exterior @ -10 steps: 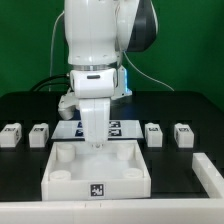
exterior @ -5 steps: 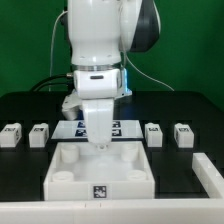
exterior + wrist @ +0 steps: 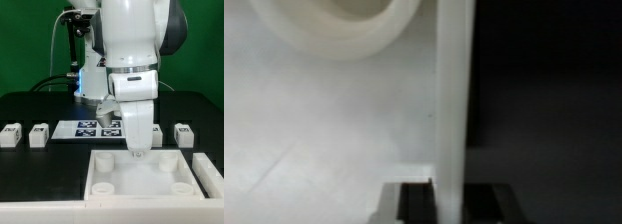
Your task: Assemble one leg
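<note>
While the arm points straight down over the black table (image 3: pixel 40 175), the gripper (image 3: pixel 137 152) meets the far rim of the square panel (image 3: pixel 120 178), roughly at the middle of that edge. The wrist view shows the gripper (image 3: pixel 446 203) from above: its two dark fingers (image 3: pixel 411 203) stand on either side of the panel's thin upright wall, one over the white floor of the square panel (image 3: pixel 331 120) and one over the dark table (image 3: pixel 553 110). The jaws are closed on that wall, with no gap visible on either side. A round corner socket (image 3: pixel 358 20) shows in the panel floor, away from the fingertips.

None of the legs is held. All four stand on the table in a row behind the panel. From the exterior view's left, the first leg (image 3: pixel 10 135) and the second leg (image 3: pixel 38 134) sit beside the marker board (image 3: pixel 90 128). The third leg (image 3: pixel 158 134) is partly hidden by the gripper body, and the fourth leg (image 3: pixel 183 133) stands just beyond it. Each is apart from the panel. A white piece (image 3: pixel 207 172) is cut off at the exterior view's right edge, near the panel's corner.
</note>
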`<state>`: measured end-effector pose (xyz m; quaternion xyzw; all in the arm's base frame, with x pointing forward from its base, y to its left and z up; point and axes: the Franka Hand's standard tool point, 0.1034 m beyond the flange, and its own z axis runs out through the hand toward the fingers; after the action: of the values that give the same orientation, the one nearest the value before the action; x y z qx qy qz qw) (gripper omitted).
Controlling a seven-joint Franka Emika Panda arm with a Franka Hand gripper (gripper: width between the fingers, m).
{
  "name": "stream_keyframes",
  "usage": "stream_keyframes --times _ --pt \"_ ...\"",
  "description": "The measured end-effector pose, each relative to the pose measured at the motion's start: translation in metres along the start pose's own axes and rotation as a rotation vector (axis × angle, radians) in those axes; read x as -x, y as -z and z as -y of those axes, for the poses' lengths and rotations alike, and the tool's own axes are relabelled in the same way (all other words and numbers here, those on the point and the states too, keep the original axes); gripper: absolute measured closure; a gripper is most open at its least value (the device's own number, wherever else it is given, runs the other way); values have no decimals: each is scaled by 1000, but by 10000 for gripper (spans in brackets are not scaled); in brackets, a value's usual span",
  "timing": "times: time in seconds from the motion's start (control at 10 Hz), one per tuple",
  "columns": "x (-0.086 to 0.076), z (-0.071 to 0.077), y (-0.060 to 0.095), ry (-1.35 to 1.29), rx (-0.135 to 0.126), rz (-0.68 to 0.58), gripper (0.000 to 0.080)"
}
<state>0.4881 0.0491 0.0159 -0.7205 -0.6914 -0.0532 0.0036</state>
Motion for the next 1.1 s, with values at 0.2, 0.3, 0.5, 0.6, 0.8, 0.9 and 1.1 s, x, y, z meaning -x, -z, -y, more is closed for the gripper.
stream_keyframes --times 0.2,0.3,0.5,0.6,0.8,0.9,1.1 --pt "-10 -1 -1 27 6 -7 742" --pt "-17 -1 -1 35 1 -12 742" --pt "-19 -1 -2 29 1 -14 742" --pt "-18 -1 -2 30 4 -15 742" --pt "-17 -1 -1 32 19 -18 742" --pt "-17 -1 -2 30 18 -18 742" --pt "-16 -1 -2 28 18 -18 401"
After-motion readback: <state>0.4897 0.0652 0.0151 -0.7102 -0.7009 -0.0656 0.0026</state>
